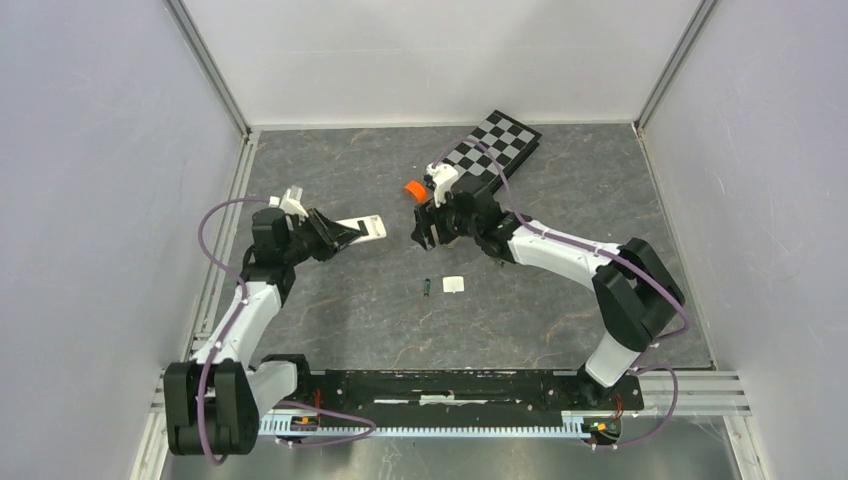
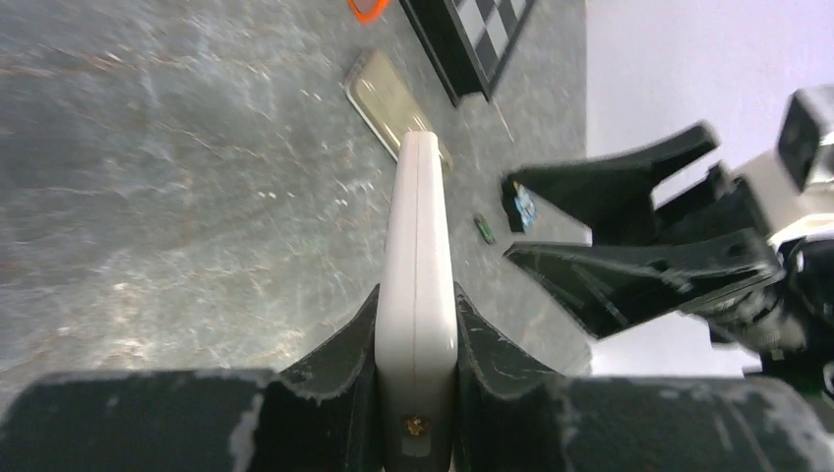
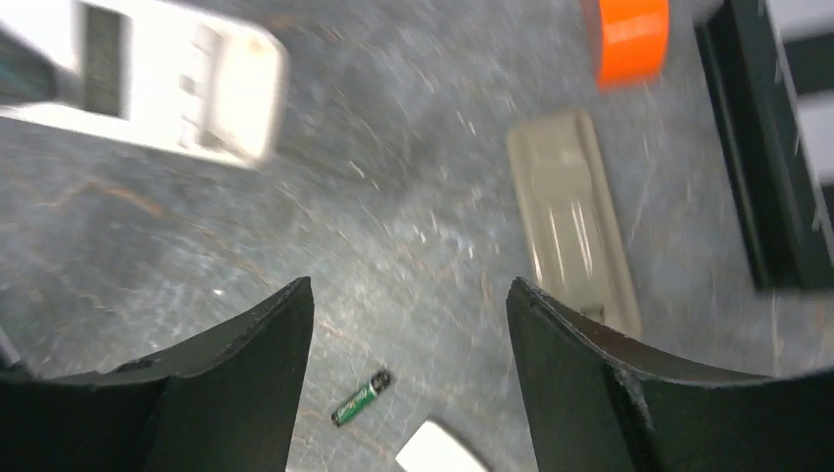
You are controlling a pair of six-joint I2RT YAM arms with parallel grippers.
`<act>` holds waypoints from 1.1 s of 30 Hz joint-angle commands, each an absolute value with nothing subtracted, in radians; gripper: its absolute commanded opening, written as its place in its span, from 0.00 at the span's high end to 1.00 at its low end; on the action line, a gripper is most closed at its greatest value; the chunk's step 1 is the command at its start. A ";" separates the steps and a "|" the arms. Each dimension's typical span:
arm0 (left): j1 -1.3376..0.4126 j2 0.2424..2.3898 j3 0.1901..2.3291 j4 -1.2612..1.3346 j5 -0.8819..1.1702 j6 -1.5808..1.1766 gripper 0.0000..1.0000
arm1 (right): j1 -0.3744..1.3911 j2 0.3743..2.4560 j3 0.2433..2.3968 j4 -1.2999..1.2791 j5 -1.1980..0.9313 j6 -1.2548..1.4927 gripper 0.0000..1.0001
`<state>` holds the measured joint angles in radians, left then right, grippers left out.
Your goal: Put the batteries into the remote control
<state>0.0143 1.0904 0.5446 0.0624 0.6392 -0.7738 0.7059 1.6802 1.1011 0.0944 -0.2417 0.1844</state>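
Observation:
My left gripper (image 2: 417, 295) is shut on the white remote control (image 2: 418, 246), holding it edge-on above the table at the left (image 1: 362, 227). The right wrist view shows the remote (image 3: 167, 84) with a dark open slot in its back. One battery (image 3: 361, 397), slim and green-and-black, lies on the table (image 1: 425, 287) with nothing touching it. My right gripper (image 3: 408, 295) is open and empty, hovering above and beyond the battery, facing the remote's tip (image 1: 422, 232). Its black fingers (image 2: 629, 177) show on the right of the left wrist view.
A small white flat piece (image 1: 453, 284) lies just right of the battery. A long beige casing (image 3: 570, 221) lies on the table under the right arm. An orange roll (image 1: 413, 189) and a checkerboard (image 1: 495, 145) sit at the back. Walls close in both sides.

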 commanded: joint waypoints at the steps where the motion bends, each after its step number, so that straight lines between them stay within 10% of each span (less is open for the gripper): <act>1: 0.012 0.990 0.558 -0.069 0.433 -0.684 0.98 | 0.835 1.713 1.142 -0.162 0.184 0.384 0.23; 24: 0.012 0.870 0.557 -0.192 0.319 -0.639 0.98 | 1.029 1.941 1.280 -0.381 0.422 0.644 0.65; 33: -0.018 0.873 0.554 -0.194 0.321 -0.641 0.98 | 1.029 1.897 1.234 -0.398 0.443 0.657 0.52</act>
<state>-0.0006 0.8848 0.5446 -0.2146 0.3237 -0.6788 1.0214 1.9331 1.2430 -0.3862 0.4122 0.6380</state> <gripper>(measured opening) 0.275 0.448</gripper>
